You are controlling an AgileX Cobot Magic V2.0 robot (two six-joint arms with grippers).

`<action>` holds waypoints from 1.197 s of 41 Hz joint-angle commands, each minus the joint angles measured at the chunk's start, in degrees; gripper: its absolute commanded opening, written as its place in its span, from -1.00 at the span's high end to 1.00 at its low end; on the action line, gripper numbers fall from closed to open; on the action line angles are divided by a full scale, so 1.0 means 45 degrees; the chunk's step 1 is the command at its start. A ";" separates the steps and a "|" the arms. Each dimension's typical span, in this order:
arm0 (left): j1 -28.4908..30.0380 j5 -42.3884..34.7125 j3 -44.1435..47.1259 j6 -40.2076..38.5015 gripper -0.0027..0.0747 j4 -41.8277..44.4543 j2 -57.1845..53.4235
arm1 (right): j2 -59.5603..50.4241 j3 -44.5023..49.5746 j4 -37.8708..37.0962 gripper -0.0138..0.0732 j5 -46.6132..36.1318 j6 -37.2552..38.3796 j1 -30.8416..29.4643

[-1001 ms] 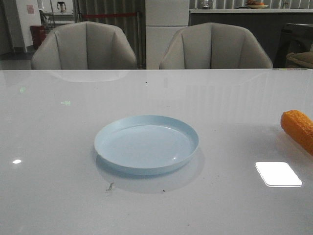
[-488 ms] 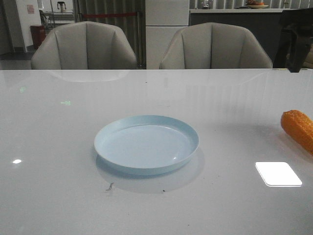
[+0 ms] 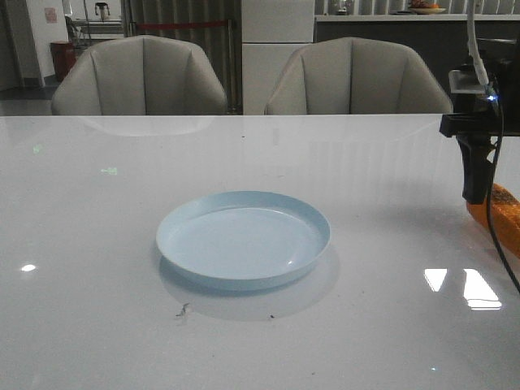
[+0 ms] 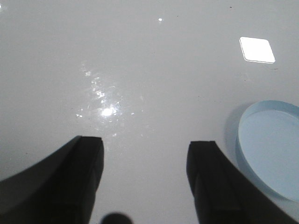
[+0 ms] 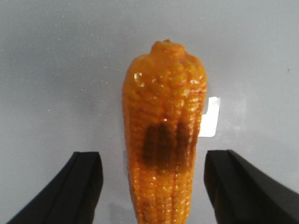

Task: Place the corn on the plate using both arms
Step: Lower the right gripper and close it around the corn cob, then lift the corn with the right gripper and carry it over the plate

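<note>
A: One plate (image 3: 243,240) sits mid-table on my front feed: round, shallow, pale blue, low rim, on a glossy white table (image 3: 97,244). The right gripper (image 3: 476,191) hangs at the right edge, half covering the orange corn (image 3: 505,213). Two grey chairs (image 3: 140,77) stand past the far edge.

B: Left wrist?

A: Left gripper (image 4: 145,161) part open over bare tabletop, the plate (image 4: 271,149) off to one side.

B: Right wrist?

A: Fingers (image 5: 84,182) parted either side of the bumpy, tapering corn (image 5: 163,135), not touching it.
</note>
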 commanded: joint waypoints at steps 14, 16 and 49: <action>0.0030 -0.0821 -0.0342 -0.0041 -0.24 -0.0271 -0.0052 | 0.0034 -0.0382 -0.0182 -0.61 -0.0446 -0.0117 -0.0070; 0.0030 -0.0821 -0.0342 -0.0041 -0.24 -0.0271 -0.0052 | 0.0038 -0.0382 -0.0182 -0.61 -0.0462 -0.0117 -0.0070; 0.0030 -0.0897 -0.0342 -0.0041 -0.24 -0.0271 -0.0052 | -0.0261 -0.3763 0.0663 0.55 0.2605 -0.1331 0.0673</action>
